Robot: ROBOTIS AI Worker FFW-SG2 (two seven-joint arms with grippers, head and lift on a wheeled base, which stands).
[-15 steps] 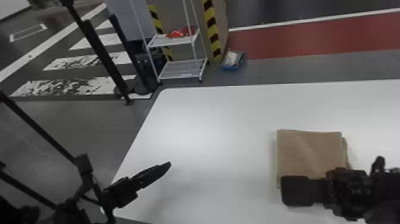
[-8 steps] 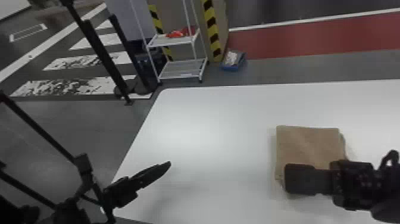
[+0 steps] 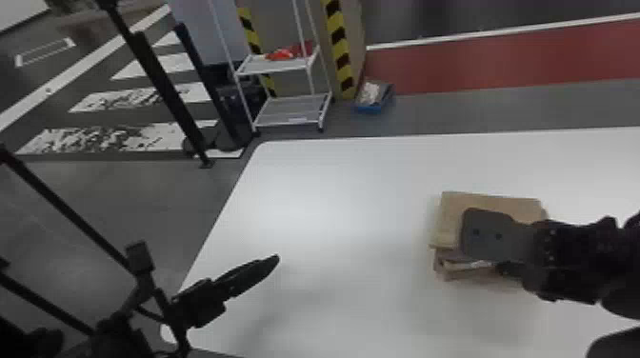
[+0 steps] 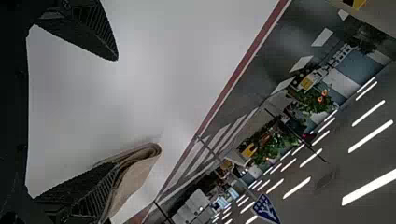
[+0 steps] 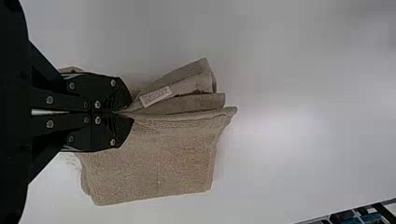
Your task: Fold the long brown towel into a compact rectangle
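The brown towel (image 3: 500,202) lies folded in a small stack on the right part of the white table, its near-side layers raised and parted. Over its near right part is my right gripper (image 3: 471,238). In the right wrist view my right gripper (image 5: 125,112) is shut on a pinched edge of the towel (image 5: 154,163), with loose layers and a white label beside the fingertips. My left gripper (image 3: 247,276) is over the table's near left part, well away from the towel. In the left wrist view my left gripper (image 4: 116,113) stands open, with the towel (image 4: 135,182) farther off behind one finger.
The white table's (image 3: 333,190) left and far edges are visible. Beyond the far edge, on the floor, stand a white wire shelf (image 3: 293,107) and a blue bin (image 3: 374,97). Black posts (image 3: 162,90) stand left of the shelf.
My right gripper has turned and closed on the towel's near-side edge, and that edge has come up, showing the layers beneath. The left arm has kept still.
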